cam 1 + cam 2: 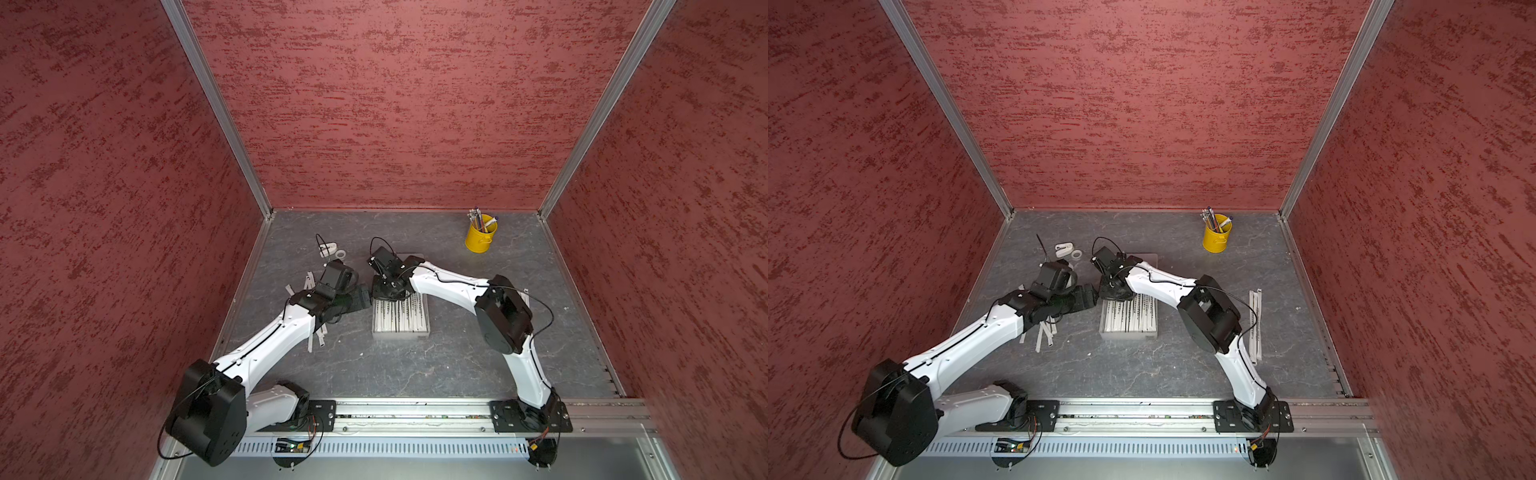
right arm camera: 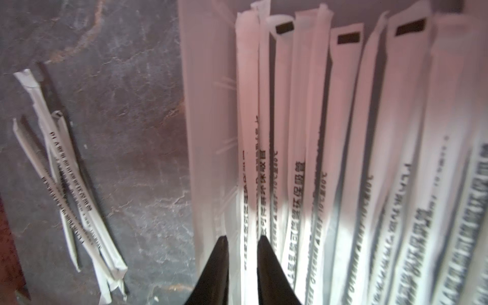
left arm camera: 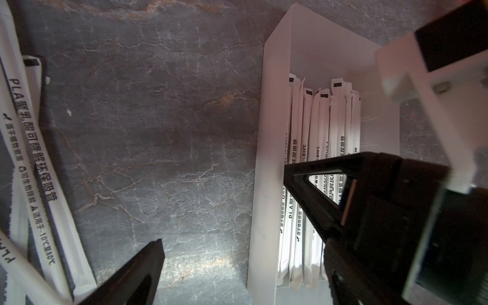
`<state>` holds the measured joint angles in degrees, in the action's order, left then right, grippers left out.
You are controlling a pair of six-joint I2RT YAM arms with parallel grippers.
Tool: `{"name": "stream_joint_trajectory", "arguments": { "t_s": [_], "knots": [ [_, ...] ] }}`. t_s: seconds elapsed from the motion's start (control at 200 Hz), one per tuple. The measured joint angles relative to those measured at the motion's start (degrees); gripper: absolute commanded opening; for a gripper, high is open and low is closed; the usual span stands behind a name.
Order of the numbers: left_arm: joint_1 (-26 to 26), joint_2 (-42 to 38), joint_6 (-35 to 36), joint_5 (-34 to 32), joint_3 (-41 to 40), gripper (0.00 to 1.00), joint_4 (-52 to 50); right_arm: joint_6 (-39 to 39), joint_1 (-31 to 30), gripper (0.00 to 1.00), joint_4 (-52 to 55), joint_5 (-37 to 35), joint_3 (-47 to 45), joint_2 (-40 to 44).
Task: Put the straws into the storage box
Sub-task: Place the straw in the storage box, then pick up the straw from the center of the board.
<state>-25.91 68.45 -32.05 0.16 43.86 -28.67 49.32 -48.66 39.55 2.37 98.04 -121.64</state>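
We find straws (image 2: 343, 132) lying in the box (image 3: 269, 158) (side by side, along its length) at the middle of the table (image 1: 415, 374), loose straws (image 3: 39, 169) left of it, a few straws (image 1: 1256, 332) well to its right, and the cup (image 1: 481, 239) far behind.

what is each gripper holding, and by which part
The left gripper is open and holds nothing. The right gripper straddles one white paper-wrapped straw, partway along it, lying in the translucent plastic storage box; whether it grips cannot be told.
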Motion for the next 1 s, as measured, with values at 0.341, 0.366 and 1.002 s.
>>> {"name": "stream_joint_trajectory", "arguments": {
  "t_s": [0.341,0.366,1.002],
  "knots": [
    [-13.97,5.86,2.32,-0.04,8.61,0.96,5.81,-3.56,12.26,0.22,-1.36,-0.83,-28.96,33.40],
    [-15.04,7.65,2.36,0.13,9.97,0.96,6.75,-3.80,13.53,0.22,-1.03,-1.36,-30.84,35.08],
    [-28.72,38.82,4.57,5.62,35.63,0.97,10.75,-10.82,43.43,0.36,5.86,-9.68,-51.08,44.50]
  ]
}}
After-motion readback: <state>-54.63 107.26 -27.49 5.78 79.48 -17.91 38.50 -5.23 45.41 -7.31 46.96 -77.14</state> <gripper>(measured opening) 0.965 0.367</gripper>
